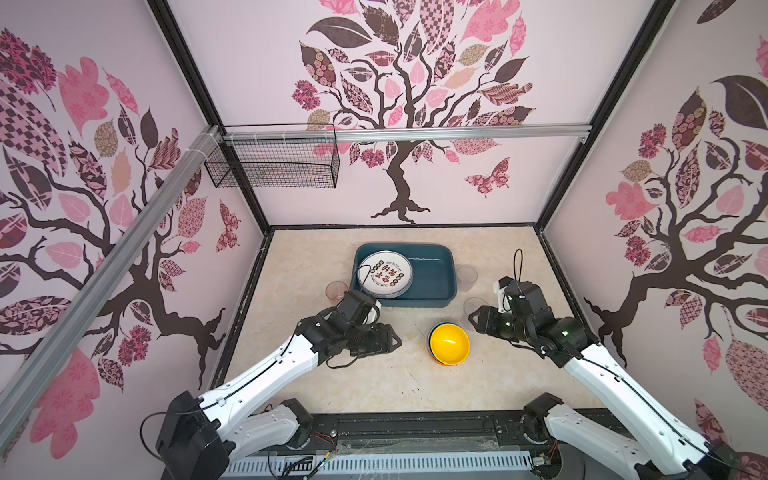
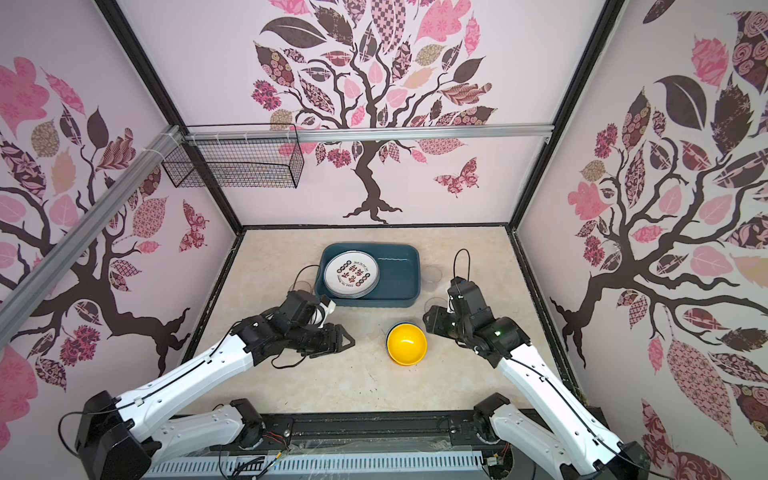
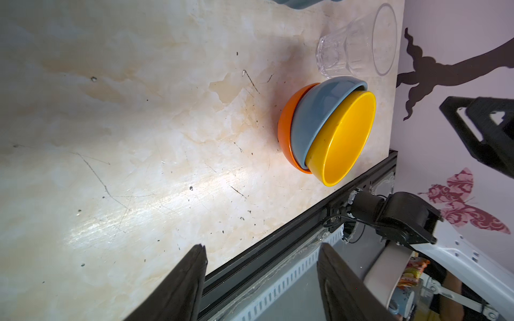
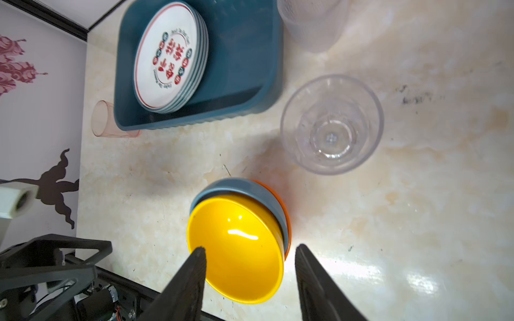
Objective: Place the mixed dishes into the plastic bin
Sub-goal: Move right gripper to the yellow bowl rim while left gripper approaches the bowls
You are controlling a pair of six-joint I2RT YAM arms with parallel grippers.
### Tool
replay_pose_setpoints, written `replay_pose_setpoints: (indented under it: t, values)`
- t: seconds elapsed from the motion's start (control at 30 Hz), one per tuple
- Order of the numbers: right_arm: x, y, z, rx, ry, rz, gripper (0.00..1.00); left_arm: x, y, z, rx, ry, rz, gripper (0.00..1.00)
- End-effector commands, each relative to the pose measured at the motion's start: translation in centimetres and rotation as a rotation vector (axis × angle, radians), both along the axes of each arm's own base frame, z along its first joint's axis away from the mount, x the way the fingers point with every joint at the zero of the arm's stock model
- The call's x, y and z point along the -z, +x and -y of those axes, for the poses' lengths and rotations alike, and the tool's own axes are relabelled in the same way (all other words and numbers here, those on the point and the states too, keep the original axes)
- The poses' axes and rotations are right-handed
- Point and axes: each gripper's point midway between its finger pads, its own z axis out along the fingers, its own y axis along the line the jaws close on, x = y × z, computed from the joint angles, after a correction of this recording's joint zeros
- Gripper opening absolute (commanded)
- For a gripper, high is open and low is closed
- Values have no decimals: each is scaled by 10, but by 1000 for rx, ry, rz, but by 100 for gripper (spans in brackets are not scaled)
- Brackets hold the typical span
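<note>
While the left jaws and right jaws both stand apart, empty, a nested stack of yellow, blue and orange bowls [image 1: 449, 343] sits on the bench [image 1: 332, 374] between them, near the dark teal plastic bin [image 1: 415, 301] holding white round plates [image 1: 384, 274].

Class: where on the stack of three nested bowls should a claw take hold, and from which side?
Pinch the rim from above, one finger inside the yellow bowl, the other outside the orange bowl. They sit upright, nested with the blue bowl between, likely too wide to span. Come from the side of the open right claw, the nearest.
</note>
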Motion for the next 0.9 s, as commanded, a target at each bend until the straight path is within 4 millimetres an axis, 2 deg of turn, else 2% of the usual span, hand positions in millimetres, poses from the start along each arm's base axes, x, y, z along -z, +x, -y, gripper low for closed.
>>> replay_pose_setpoints:
  t: [0.0, 0.2, 0.33, 0.67, 0.87]
  values:
    - [24, -22, 4, 21, 14, -116, 54, -14, 12, 7, 21, 68, 97, 66]
    - [49, -35, 0, 46, 72, -196, 47, -8, 13, 13, 36, 124, 120, 65]
    - [60, -36, -6, 53, 105, -232, 47, -3, 10, 12, 46, 159, 123, 65]
    - [73, -31, -23, 43, 89, -264, 42, 4, 8, 11, 39, 165, 110, 64]
    - [82, -31, -24, 51, 57, -296, 32, 6, 6, 9, 37, 165, 106, 64]
